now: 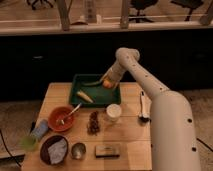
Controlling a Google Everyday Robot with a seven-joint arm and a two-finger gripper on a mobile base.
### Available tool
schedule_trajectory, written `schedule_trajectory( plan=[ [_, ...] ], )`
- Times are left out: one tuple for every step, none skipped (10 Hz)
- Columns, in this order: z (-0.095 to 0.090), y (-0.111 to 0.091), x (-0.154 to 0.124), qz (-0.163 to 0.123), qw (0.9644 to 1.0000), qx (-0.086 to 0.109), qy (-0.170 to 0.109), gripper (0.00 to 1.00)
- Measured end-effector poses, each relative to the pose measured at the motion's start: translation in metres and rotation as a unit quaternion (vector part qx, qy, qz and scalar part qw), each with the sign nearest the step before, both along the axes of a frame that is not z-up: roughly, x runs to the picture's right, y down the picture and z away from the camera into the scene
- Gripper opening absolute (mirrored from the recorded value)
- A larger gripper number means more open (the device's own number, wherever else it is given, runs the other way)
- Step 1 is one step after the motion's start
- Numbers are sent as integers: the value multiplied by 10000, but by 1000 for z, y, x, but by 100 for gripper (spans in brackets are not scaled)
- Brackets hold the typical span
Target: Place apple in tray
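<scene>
1. Near the left edge of the bench (127,136) stood the orange-red bowl (62,118), forward of the tray's left front corner. We judged it played no part in this step.
2. The tray (102,95) lay along the bench's far edge, roughly midway between the left and right edges. A pale corn-like piece (84,96) lay in its left front part. A slim green vegetable (94,82) lay toward its far side.
3. The apple (107,84) was inside the tray's outline, toward its far right corner and just right of the green vegetable. We could not tell whether it rested on the tray floor or hung just above it.
4. The claw (105,80) sat right at the apple, reaching in from the bench's right side. We could not tell whether it was clenched on the fruit or had released it.
5. We judged the step in hand to be the set-down, with the task close to done. To do it well, we would bring the apple down until the tray floor bore its weight and only then let go, since a round fruit dropped from any height would likely roll. We would aim for bare floor, clear of the rim and the vegetable, and then lift the claw straight up so it did not nudge the fruit.
6. The white cup (113,114) stood just in front of the tray's right front corner, so a low sideways retreat toward the near edge risked tipping it.
</scene>
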State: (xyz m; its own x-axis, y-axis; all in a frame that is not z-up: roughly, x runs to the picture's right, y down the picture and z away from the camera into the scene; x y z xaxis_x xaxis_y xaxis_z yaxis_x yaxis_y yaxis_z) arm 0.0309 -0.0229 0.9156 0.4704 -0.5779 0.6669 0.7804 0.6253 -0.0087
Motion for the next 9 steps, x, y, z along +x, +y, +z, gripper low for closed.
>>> schedule_trajectory(
  plan=[
    [0,0,0,0,10000,2,-5,80],
    [-1,1,0,4,10000,6,-12,80],
    [-1,1,0,6,10000,9,-15,80],
    [-1,1,0,5,10000,12,-18,80],
    [-1,1,0,8,10000,18,-23,80],
    [-2,2,1,12,10000,21,-28,80],
    [-2,2,1,15,10000,23,-33,80],
    [-2,3,2,18,10000,24,-38,80],
    [-2,3,2,17,10000,27,-58,80]
  ],
)
